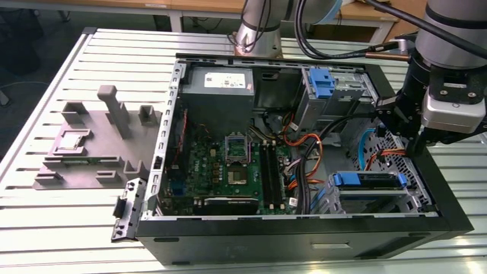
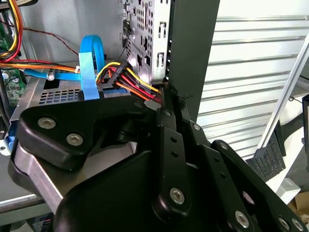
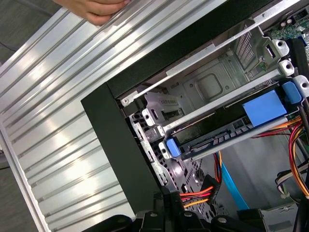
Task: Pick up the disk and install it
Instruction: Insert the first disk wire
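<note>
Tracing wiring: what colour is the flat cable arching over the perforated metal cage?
The flat cable is bright blue; the second wrist view shows it best.

1. The computer case (image 1: 304, 240) is laid open on its side on the slatted table (image 1: 45, 217).
2. A moulded fixture (image 1: 91, 148) is set on the table, just beside the case at the exterior view's left.
3. Inside the case, the power supply (image 1: 219, 85) is placed at the far end, with the motherboard (image 1: 228, 165) before it.
4. The drive cage (image 1: 373, 200) is fitted in the near corner at the exterior view's right, and the disk (image 1: 369, 180) is seated in it.
5. A cable bundle (image 1: 304, 154) is run between the motherboard and the cage.
6. The gripper (image 1: 417, 149) is held at the case's wall at the exterior view's right, behind the cage.
7. The arm's base (image 1: 255, 31) is mounted behind the case.
8. In the first wrist view, a hand (image 3: 96, 7) is seen over the table, outside the case.
</note>
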Robot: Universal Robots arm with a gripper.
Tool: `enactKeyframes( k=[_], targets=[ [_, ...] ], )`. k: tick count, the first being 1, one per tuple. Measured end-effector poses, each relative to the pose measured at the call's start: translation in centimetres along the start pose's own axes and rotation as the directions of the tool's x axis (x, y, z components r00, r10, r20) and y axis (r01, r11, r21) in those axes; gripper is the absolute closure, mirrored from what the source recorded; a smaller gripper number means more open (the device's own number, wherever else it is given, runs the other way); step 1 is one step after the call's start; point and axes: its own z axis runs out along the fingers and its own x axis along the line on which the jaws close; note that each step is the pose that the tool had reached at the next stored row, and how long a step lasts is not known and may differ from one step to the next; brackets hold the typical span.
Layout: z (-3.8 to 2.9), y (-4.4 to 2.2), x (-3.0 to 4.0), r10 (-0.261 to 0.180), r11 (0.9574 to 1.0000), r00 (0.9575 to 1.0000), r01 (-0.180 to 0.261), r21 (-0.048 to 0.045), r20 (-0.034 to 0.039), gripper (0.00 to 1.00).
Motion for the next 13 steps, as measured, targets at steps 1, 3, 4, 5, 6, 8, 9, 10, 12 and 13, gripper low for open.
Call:
enactKeyframes(
  k=[1,3,4,5,6,8,9,10,12,13],
  targets=[
    [0.00,0.00,0.00,0.000,1.0000,1.0000,0.000,-0.0001,-0.0001,0.83],
    [0.00,0.00,0.00,0.000,1.0000,1.0000,0.000,0.0000,0.0000,0.83],
    [0.00,0.00,0.00,0.000,1.0000,1.0000,0.000,0.0000,0.0001,0.83],
    [0.00,0.00,0.00,0.000,1.0000,1.0000,0.000,0.0001,0.0000,0.83],
    [0.00,0.00,0.00,0.000,1.0000,1.0000,0.000,0.0001,0.0000,0.83],
    [0.00,0.00,0.00,0.000,1.0000,1.0000,0.000,0.0001,0.0001,0.83],
    [-0.01,0.01,-0.01,0.000,1.0000,1.0000,0.000,0.0000,0.0001,0.83],
    [-0.02,0.01,-0.02,0.000,1.0000,1.0000,0.000,-0.0001,0.0000,0.83],
    [-0.02,0.02,-0.02,0.000,1.0000,1.0000,0.000,0.0000,0.0000,0.83],
    [-0.02,0.02,-0.03,0.000,1.0000,1.0000,0.000,0.0000,0.0000,0.83]
  ],
)
